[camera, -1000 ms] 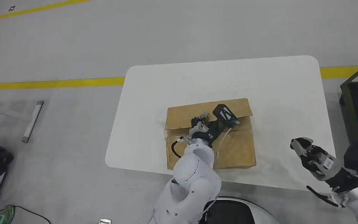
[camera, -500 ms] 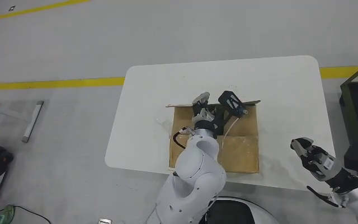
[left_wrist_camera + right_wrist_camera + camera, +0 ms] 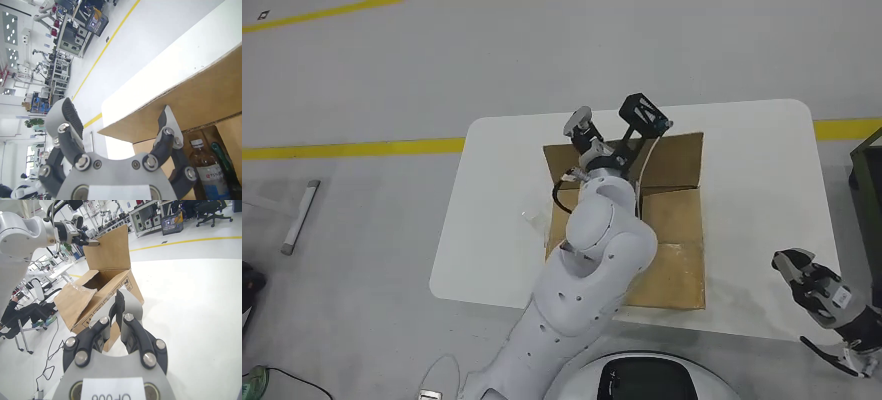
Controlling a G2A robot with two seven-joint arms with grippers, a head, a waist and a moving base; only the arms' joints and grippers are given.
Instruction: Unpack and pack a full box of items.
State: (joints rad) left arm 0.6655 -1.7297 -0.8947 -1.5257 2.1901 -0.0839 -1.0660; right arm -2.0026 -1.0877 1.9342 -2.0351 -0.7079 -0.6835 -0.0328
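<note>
From above, the left gripper [image 3: 594,135] is at the far edge of the box [image 3: 674,275], and the far flap [image 3: 670,160] lies thrown back just beside it. A second ago that flap lay flat across the box, and half a second ago it stood on edge, so the arm has swung it up and over. The right gripper [image 3: 797,268] hangs well apart from the box over the near corner of the tabletop [image 3: 762,130]. In the left wrist view, the left gripper [image 3: 119,113] is spread wide. One finger rests against the far flap [image 3: 198,98] and the other is free in the air. Below and beside it stand a brown bottle [image 3: 207,170] and a dark green item [image 3: 221,157], both inside the box. In the right wrist view, the right gripper [image 3: 118,306] has its pads pressed together on nothing. Ahead of it the box [image 3: 121,289] has its far flap [image 3: 109,251] upright under the left gripper [image 3: 91,243], while the near flap [image 3: 75,298] still droops over the opening. With one flap open the contents can now be seen, but unpacking probably needs the near flap folded back first.
</note>
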